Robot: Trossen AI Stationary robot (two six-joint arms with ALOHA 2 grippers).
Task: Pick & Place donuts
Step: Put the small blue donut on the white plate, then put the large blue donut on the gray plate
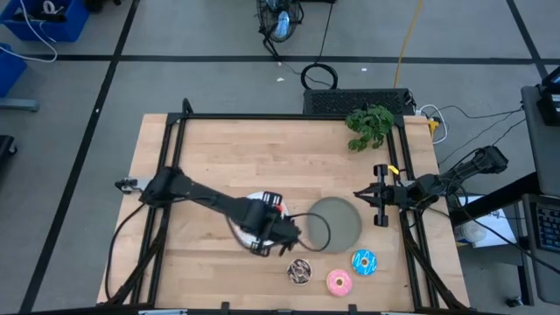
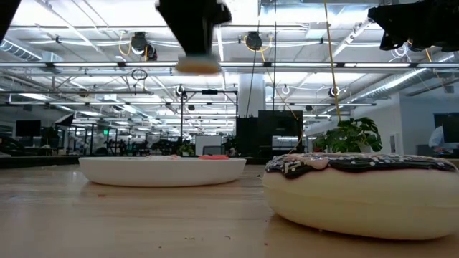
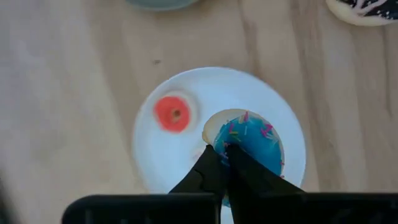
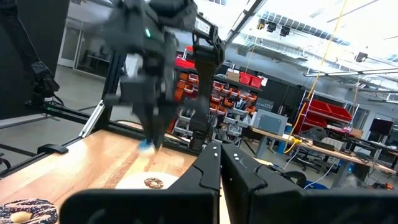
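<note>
While the right arm waits off at the bench's right edge, the left gripper point(image 3: 229, 149) hangs above the white plate point(image 1: 238, 229) with its jaws closed on a small blue sprinkled donut point(image 3: 249, 138), held clear of the plate's surface. From the left wrist view you look straight down past the dark fingers onto that donut, and beside it a tiny red donut point(image 3: 172, 113) lies flat on the plate. The low view shows the same gripper up near the ceiling lights with a pale ring pinched at its tip, well above the plate's rim. Just beside the white plate, toward the right arm, sits the grey plate point(image 1: 343, 226). Along the near edge of the wooden bench point(image 1: 262, 149) lie three larger donuts in a loose row: the chocolate-drizzled donut point(image 1: 299, 271), the pink donut point(image 1: 339, 282) and a blue donut point(image 1: 364, 262), each apart from the others and from both plates. The right gripper point(image 1: 378, 196) hovers near the grey plate's far side, its jaws drawn together and holding nothing. A leafy green plant point(image 1: 369, 125) rests at the bench's far right corner.
</note>
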